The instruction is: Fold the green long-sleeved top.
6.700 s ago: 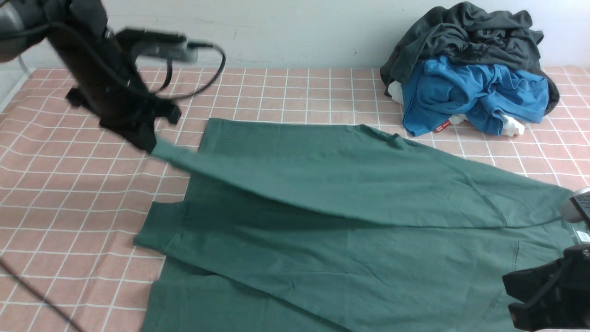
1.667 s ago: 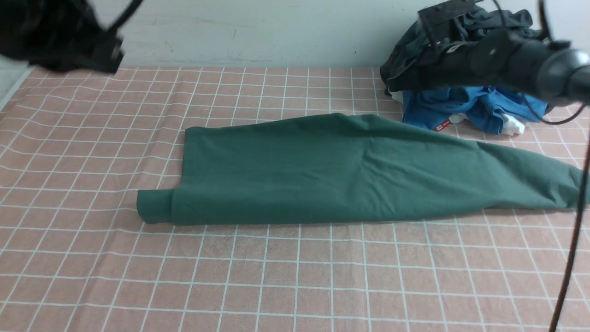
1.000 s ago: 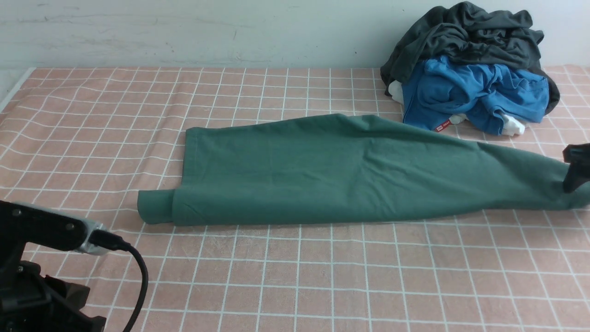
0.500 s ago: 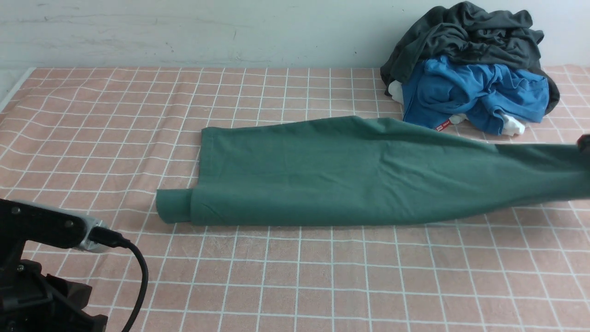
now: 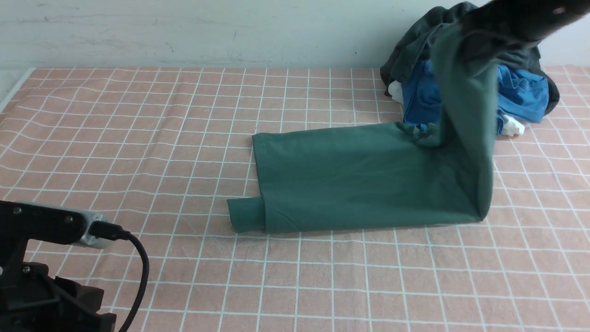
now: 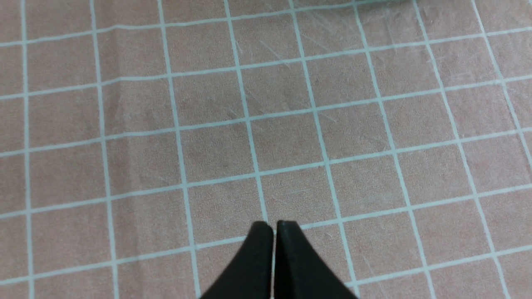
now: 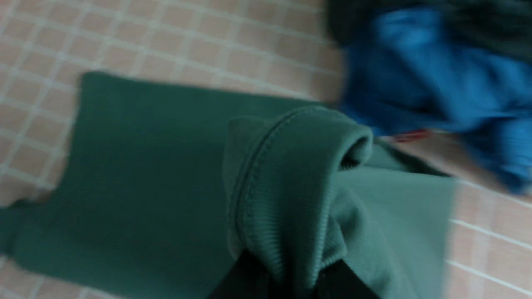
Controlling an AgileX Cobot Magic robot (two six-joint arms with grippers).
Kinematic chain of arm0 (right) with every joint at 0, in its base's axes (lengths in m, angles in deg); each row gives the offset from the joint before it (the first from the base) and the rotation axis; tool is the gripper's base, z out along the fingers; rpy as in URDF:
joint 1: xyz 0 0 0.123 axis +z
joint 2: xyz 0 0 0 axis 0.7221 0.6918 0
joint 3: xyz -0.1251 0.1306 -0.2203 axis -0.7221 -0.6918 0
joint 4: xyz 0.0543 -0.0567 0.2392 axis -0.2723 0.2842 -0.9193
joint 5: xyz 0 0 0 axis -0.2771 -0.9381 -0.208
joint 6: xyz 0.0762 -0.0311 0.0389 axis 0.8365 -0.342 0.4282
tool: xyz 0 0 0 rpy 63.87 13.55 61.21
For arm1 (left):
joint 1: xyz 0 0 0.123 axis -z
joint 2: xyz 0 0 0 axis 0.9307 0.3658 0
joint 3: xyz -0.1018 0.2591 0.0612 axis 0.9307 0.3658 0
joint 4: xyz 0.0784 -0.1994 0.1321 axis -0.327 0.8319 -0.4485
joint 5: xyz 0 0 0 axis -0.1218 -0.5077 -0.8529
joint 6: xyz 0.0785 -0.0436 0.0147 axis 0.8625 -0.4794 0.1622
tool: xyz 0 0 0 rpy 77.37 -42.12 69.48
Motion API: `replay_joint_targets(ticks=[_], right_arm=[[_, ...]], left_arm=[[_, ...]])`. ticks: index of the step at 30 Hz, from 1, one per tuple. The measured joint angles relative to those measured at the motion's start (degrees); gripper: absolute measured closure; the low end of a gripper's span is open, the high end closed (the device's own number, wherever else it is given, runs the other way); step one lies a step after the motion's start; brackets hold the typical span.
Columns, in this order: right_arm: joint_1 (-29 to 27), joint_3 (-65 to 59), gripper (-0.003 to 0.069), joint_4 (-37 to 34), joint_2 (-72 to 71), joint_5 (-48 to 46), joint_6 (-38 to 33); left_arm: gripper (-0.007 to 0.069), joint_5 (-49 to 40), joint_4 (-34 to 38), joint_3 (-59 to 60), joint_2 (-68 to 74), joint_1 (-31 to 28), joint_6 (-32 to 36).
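Note:
The green long-sleeved top (image 5: 359,180) lies as a long folded strip across the middle of the checked tablecloth, with a cuff (image 5: 244,214) sticking out at its left end. Its right end hangs raised in a vertical band up to my right gripper (image 5: 474,34), which is blurred at the top right. In the right wrist view that gripper (image 7: 291,274) is shut on a ribbed edge of the top (image 7: 286,174). Low at the near left, my left gripper (image 6: 273,226) is shut and empty over bare cloth.
A pile with a bright blue garment (image 5: 525,92) and a dark grey garment (image 5: 410,55) sits at the back right against the wall, just behind the raised cloth. The pink checked tablecloth (image 5: 138,138) covers the table, whose left edge (image 5: 11,90) shows at the far left.
My right gripper shut on the top's right end, then lifted it high and leftward. The top's left end slid to the right on the table. The left arm moved to the near left.

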State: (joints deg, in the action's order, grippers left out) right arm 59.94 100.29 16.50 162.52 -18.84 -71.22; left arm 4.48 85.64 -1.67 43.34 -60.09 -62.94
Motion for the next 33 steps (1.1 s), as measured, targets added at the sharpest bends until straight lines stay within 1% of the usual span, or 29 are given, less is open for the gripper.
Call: replay_joint_targets(ticks=[2,4,7,8,9,11,12,13,15,17,20,21,23,24,25,27,29,31,33], right_arm=[[5.71,-0.12,0.0611,-1.13,4.07,2.35,0.05],[9.98,-0.36,0.0608,-1.51,7.85,5.86,0.19],[15.48,-0.50,0.0570,-1.57,13.39,11.44,0.31],[15.48,-0.50,0.0565,-1.56,13.65,11.80,0.30],[17.26,-0.55,0.0519,-1.73,15.07,14.09,0.37],[18.76,-0.55,0.0426,-2.18,15.85,16.79,0.41],[18.83,-0.55,0.0417,-2.20,15.85,16.79,0.41],[19.17,-0.55,0.0340,-2.43,15.44,17.95,0.41],[19.17,-0.55,0.0276,-2.30,14.58,18.09,0.41],[18.97,-0.50,0.0232,-1.16,13.43,17.23,0.41],[18.68,-0.50,0.0213,2.83,11.83,14.14,0.84],[18.56,-0.50,0.0220,4.53,11.68,12.55,1.50],[18.29,-0.66,0.0263,7.46,12.06,10.79,2.66],[18.29,-0.75,0.0263,7.46,12.18,10.68,2.76],[18.16,-1.14,0.0314,9.00,13.19,10.21,3.47],[18.15,-1.13,0.0411,9.45,15.59,10.59,4.54],[18.15,-1.22,0.0508,7.60,17.69,12.20,5.25],[18.64,-1.47,0.0617,2.01,20.32,15.09,5.70],[19.68,-1.59,0.0655,-2.56,21.46,17.54,5.26]], left_arm=[[0.0627,-1.01,0.07,0.00,0.00,0.00,0.00],[0.0627,-1.96,0.43,-0.10,-0.33,0.00,0.00],[0.0627,-3.30,0.91,-0.90,-2.76,0.00,0.12],[0.0627,-3.35,0.88,-0.96,-3.00,0.00,0.12],[0.0627,-3.35,0.88,-1.19,-4.64,0.00,0.41],[0.0627,-3.62,0.73,-1.12,-8.67,0.00,1.33],[0.0627,-3.62,0.67,-1.13,-9.03,0.00,1.46],[0.0627,-3.62,0.61,-0.45,-12.58,0.00,2.28],[0.0627,-3.79,0.41,0.70,-16.31,0.00,2.67],[0.0627,-3.79,0.36,2.14,-20.04,0.00,2.97],[0.0627,-3.25,0.22,4.30,-25.74,0.00,3.03],[0.0627,-2.64,0.16,5.24,-28.03,0.00,3.10],[0.0627,-1.47,0.02,6.15,-31.27,0.00,3.23],[0.0627,-1.47,0.02,6.23,-31.60,0.00,3.30],[0.0627,-0.53,-0.02,6.68,-33.85,0.00,3.36],[0.0627,0.38,-0.02,7.15,-36.51,0.00,3.36],[0.0627,0.98,-0.02,7.59,-38.25,0.00,3.36],[0.0627,1.51,-0.02,7.95,-39.31,0.00,3.36],[0.0627,2.28,-0.02,8.20,-39.40,0.00,3.36]])
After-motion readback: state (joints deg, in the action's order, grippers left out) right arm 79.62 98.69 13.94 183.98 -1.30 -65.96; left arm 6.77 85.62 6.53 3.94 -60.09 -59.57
